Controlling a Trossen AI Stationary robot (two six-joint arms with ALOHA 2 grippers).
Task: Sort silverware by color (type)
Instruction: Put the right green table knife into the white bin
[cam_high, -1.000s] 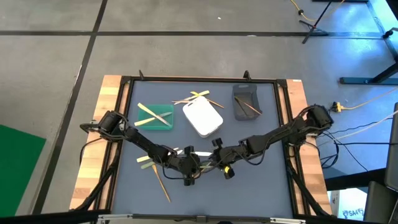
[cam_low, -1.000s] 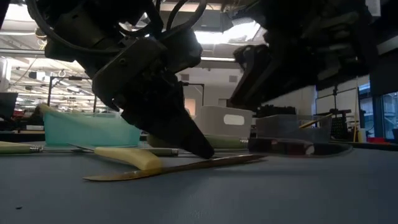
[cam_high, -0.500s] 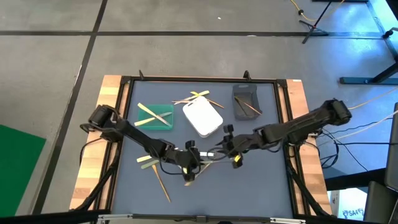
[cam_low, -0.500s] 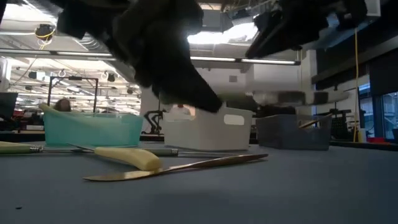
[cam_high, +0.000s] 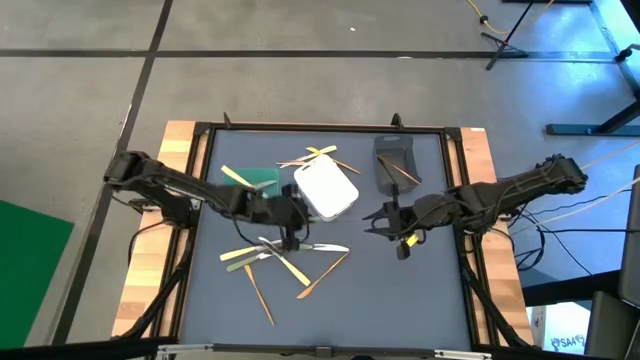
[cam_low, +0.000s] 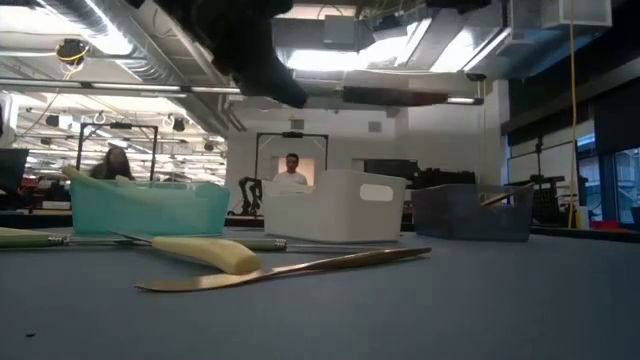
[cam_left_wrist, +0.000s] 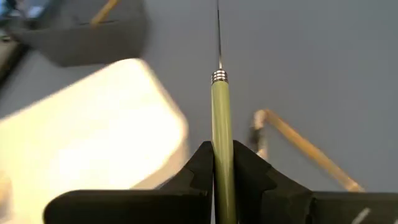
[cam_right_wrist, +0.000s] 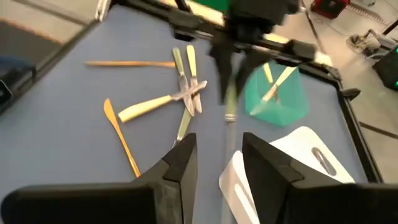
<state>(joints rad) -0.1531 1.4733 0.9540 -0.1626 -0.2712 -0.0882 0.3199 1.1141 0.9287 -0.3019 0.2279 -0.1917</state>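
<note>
Centre frame: left pincer (cam_left_wrist: 222, 177) clamped on one green-handled knife (cam_left_wrist: 222, 134). Centre-right: right pincer (cam_right_wrist: 215, 163), fingers apart, empty. Three containers: green (cam_high: 262, 181), white (cam_high: 326, 189), grey (cam_high: 394, 163). Worktop (cam_high: 420, 290).

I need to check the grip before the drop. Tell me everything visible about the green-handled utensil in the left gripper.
The green-handled utensil has a slim, smooth olive-green handle, plastic by its look, then a ribbed silver collar and a thin dark metal shaft running on. The left gripper is shut on the handle, a finger on each side. It hangs off the mat, near the white container and green container. Nothing else touches it.
</note>
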